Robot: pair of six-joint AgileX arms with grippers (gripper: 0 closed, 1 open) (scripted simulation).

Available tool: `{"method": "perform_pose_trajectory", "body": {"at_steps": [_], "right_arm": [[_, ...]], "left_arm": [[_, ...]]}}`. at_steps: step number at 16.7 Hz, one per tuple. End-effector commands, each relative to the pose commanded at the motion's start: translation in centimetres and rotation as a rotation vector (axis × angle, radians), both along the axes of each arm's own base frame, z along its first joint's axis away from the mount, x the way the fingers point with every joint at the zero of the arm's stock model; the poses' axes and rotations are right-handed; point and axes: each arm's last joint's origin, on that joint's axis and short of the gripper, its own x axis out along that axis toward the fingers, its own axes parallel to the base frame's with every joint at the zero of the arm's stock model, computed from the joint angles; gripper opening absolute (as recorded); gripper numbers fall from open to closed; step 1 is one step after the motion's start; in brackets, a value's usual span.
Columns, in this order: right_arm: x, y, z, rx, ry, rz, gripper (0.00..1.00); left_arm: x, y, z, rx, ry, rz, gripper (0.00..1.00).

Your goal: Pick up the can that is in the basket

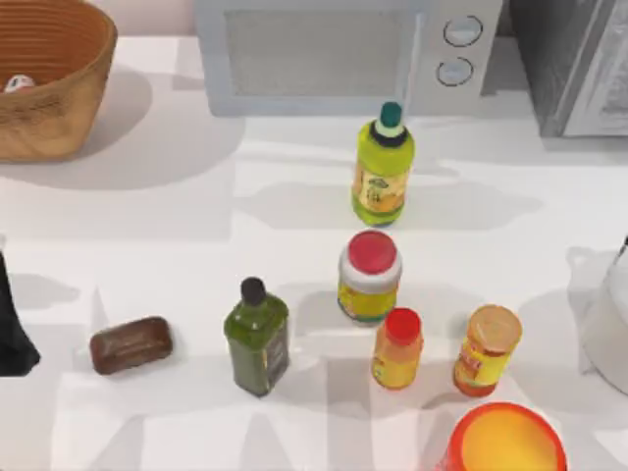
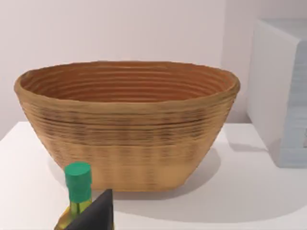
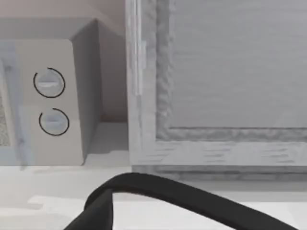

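Observation:
The orange-brown woven basket stands at the table's far left corner. Inside it, against the left edge of the top view, lies the can, white with a red mark. My left gripper is a dark shape at the table's left edge, well in front of the basket and apart from it. The left wrist view faces the basket side-on, and its near wall hides the inside floor; a dark gripper part shows there. My right gripper is parked at the right side, facing the back appliances.
A microwave and a grey cabinet line the back. Mid-table stand a yellow-green bottle, a red-lidded jar, a dark green bottle, a brown block and two orange jars.

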Motion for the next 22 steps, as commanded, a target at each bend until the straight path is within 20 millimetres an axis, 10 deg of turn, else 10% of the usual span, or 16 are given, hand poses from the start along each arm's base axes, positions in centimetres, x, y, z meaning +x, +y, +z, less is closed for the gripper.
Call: {"method": "perform_pose_trajectory", "body": {"at_steps": [6, 12, 18, 22], "right_arm": [[0.0, 0.0, 0.0, 0.000, 0.000, 0.000, 1.00], [0.0, 0.0, 0.0, 0.000, 0.000, 0.000, 1.00], [0.0, 0.0, 0.0, 0.000, 0.000, 0.000, 1.00], [0.0, 0.0, 0.0, 0.000, 0.000, 0.000, 1.00]], "left_arm": [[0.1, 0.1, 1.9, 0.003, 0.047, 0.010, 1.00], [3.2, 0.4, 9.2, 0.012, 0.269, 0.011, 1.00], [13.2, 1.2, 16.0, 0.017, 0.592, -0.008, 1.00], [22.6, 2.3, 16.7, 0.012, 0.808, -0.023, 1.00]]}}
